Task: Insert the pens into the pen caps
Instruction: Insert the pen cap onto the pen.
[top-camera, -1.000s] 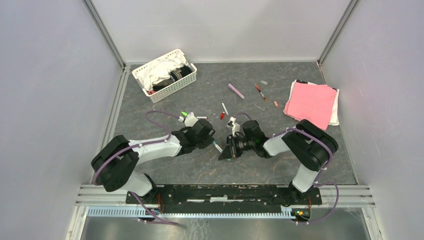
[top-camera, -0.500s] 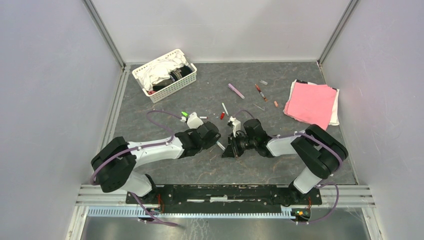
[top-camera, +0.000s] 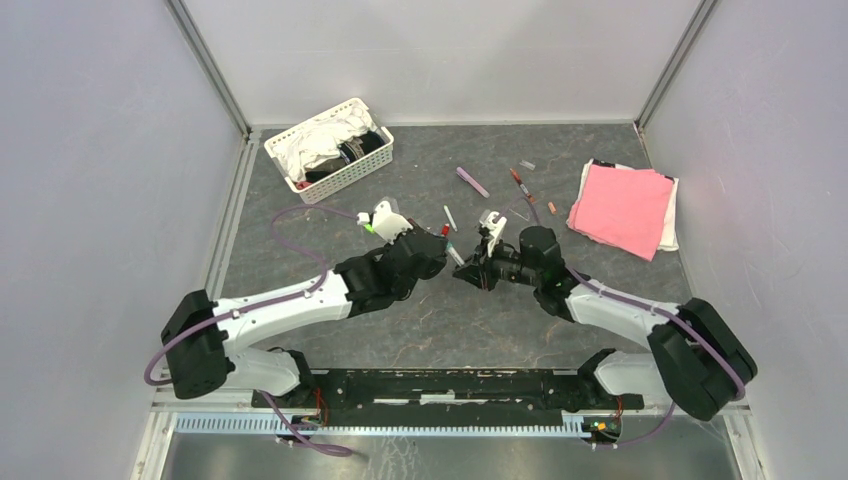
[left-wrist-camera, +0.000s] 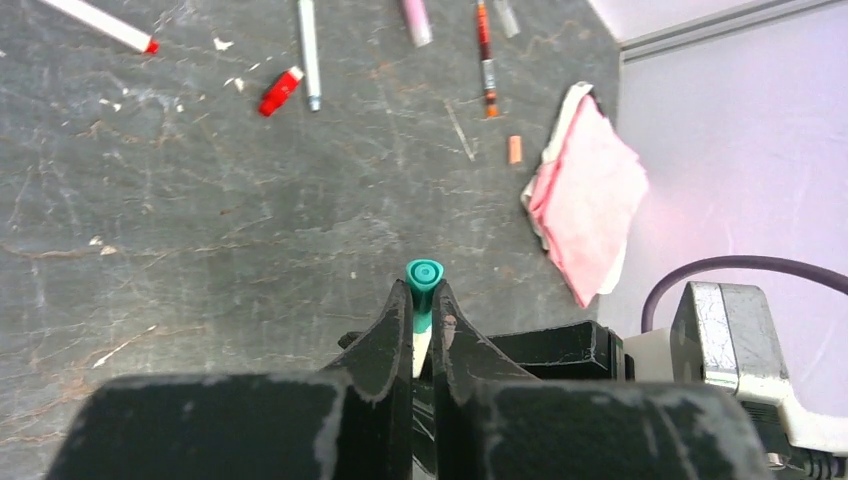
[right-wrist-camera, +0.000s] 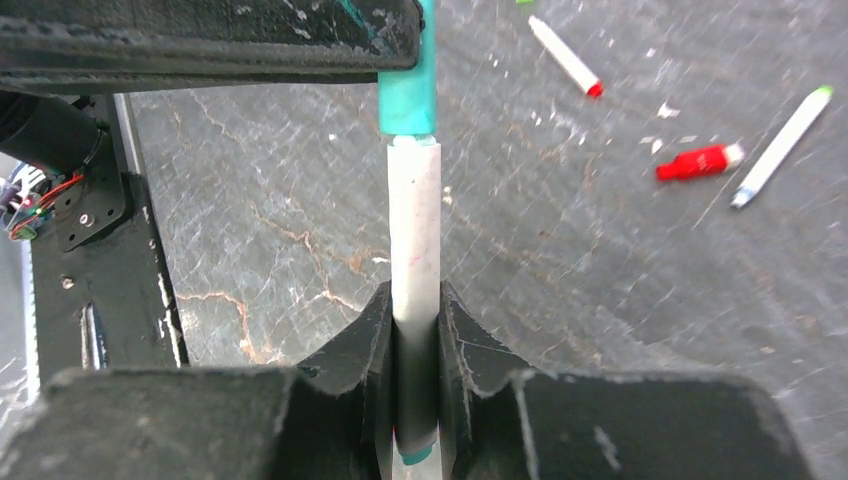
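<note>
Where the two arms meet over the middle of the tabletop (top-camera: 430, 330), a teal pen cap (right-wrist-camera: 407, 100) meets the tip of a white pen (right-wrist-camera: 414, 220).
The left end effector (left-wrist-camera: 424, 300) pinches the cap, and the right end effector (right-wrist-camera: 415, 310) clamps the pen's barrel. Other pens (left-wrist-camera: 309, 55) and a red cap (left-wrist-camera: 281, 90) lie just beyond, toward the far edge. The basket (top-camera: 330, 150) in the far-left corner and the pink cloth (top-camera: 622, 208) by the right wall stand well apart.

teal cap (right-wrist-camera: 407, 100) hides the tip of the pen (right-wrist-camera: 414, 230).
</note>
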